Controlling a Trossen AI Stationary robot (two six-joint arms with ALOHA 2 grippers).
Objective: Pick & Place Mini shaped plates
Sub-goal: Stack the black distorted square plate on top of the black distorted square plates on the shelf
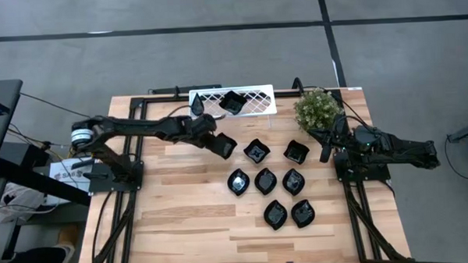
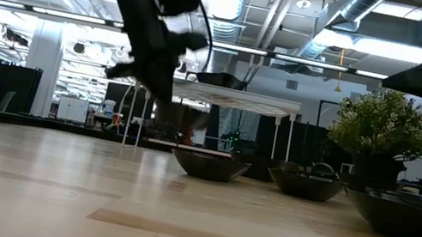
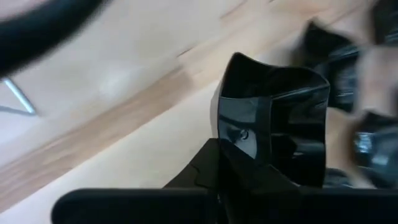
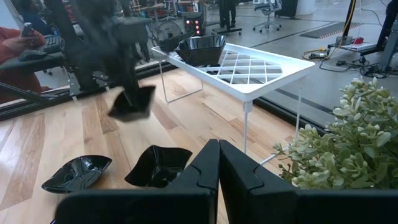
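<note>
Left gripper (image 1: 221, 145) pinches a square black plate (image 1: 226, 146), lifted off the table (image 1: 182, 219), at 7 o'clock from the white rack (image 1: 252, 102). Right gripper (image 1: 326, 150) pressed together, empty, at 6 o'clock of the plant (image 1: 317, 109).

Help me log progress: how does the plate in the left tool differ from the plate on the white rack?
The plate in the left tool is pinched by its rim, tilted, off the table; the plate on the white rack lies flat and free. The first hangs beside the rack, the second sits on top. Both are glossy black, wavy-edged squares.
</note>
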